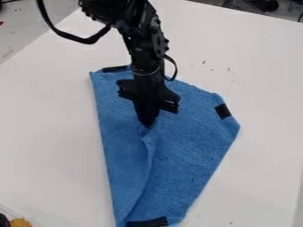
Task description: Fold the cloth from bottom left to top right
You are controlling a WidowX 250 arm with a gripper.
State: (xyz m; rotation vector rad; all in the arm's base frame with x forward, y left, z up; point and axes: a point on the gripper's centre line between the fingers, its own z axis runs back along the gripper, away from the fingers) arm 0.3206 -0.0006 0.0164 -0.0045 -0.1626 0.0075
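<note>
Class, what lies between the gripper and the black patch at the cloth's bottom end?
Only the blue cloth, with a crease running down it from the gripper toward the black patch, as the camera view shows.

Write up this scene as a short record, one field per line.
surface: white table
cloth: blue cloth, spread on the table, narrowing toward the bottom edge
markings: black patches near its upper left, right and bottom
crease: raised ridge from mid-cloth down toward the bottom
end effector: black end effector over the cloth's middle, apparently pinching the ridge's top
corner item: yellow thing, bottom left, cut off
</note>
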